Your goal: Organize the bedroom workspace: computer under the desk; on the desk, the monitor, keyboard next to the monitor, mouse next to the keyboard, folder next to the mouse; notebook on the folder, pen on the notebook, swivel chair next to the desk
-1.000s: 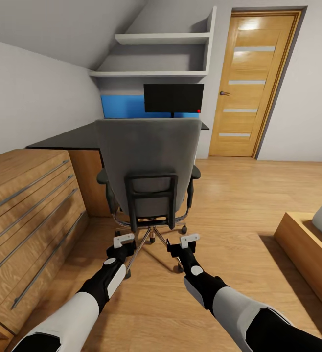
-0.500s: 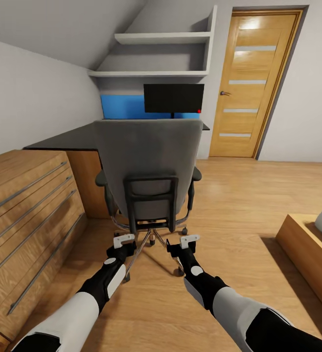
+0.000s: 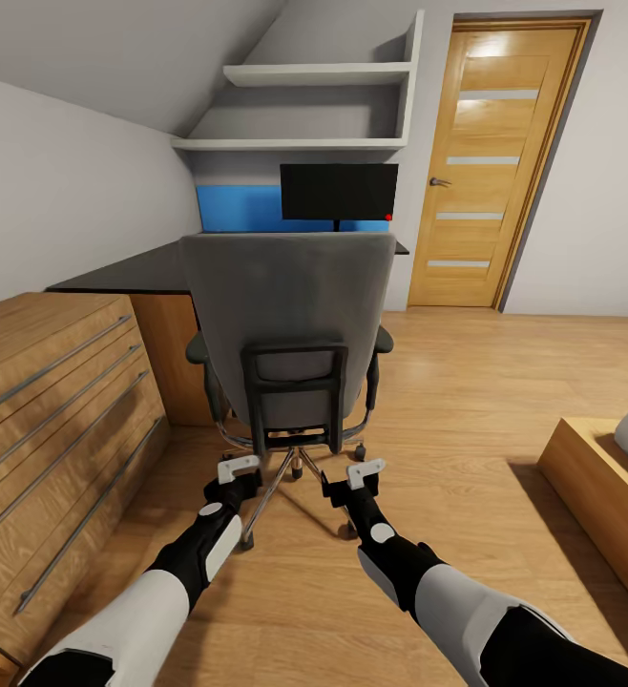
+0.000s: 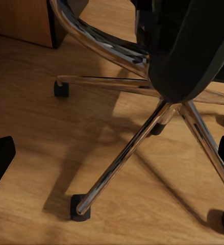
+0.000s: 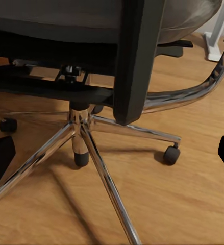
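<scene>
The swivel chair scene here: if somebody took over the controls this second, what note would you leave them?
Left gripper and right gripper: both open, empty, low behind the swivel chair.
Chair faces the desk, its back toward the robot.
Monitor stands on the desk: done.
The chair back hides the seat, so whether the folder lies there cannot be told.
Left: keyboard, mouse, folder, notebook, pen, final chair placement.
</scene>
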`<state>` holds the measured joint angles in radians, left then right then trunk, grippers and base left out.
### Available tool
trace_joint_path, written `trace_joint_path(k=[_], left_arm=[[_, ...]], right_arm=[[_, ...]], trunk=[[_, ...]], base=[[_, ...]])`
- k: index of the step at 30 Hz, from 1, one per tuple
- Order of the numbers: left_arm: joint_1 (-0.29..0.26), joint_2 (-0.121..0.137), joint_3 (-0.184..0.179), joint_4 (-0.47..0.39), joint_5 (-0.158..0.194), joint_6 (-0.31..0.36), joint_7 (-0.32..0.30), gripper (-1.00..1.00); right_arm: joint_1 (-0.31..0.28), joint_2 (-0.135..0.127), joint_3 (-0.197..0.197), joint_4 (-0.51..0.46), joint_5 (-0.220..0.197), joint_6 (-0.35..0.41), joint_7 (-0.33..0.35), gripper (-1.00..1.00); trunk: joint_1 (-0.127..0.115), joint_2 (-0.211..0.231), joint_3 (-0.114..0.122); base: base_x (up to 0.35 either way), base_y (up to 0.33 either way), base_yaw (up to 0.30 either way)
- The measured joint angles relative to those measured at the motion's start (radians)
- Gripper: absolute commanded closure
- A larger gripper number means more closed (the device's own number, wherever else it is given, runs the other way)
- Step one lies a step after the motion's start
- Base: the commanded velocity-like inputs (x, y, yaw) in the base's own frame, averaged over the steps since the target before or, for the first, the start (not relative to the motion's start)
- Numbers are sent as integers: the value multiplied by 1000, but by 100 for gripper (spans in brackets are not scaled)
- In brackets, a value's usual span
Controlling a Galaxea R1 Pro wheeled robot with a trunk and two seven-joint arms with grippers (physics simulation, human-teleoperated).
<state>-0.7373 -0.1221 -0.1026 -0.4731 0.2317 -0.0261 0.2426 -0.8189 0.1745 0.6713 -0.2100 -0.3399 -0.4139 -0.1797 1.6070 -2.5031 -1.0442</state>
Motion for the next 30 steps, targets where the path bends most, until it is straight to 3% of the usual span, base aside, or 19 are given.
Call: trace_joint_path(k=[14,23,30], left_arm=[[0,8,-1,-1,0,1,-1,-100],[0,10,-2,-1,2,1,1,-100],[0,10,-1,-1,0,1,-2,-100]], right_arm=[[1,0,1,-1,5,0,-1,-100],[2,0,1,-1,5,0,5,-100],[2,0,1,-1,5,0,8,-100]], trunk=[[0,0,0],[0,0,0],[0,0,0]], base=[[10,0,0],[200,0,0],[41,0,-9]])
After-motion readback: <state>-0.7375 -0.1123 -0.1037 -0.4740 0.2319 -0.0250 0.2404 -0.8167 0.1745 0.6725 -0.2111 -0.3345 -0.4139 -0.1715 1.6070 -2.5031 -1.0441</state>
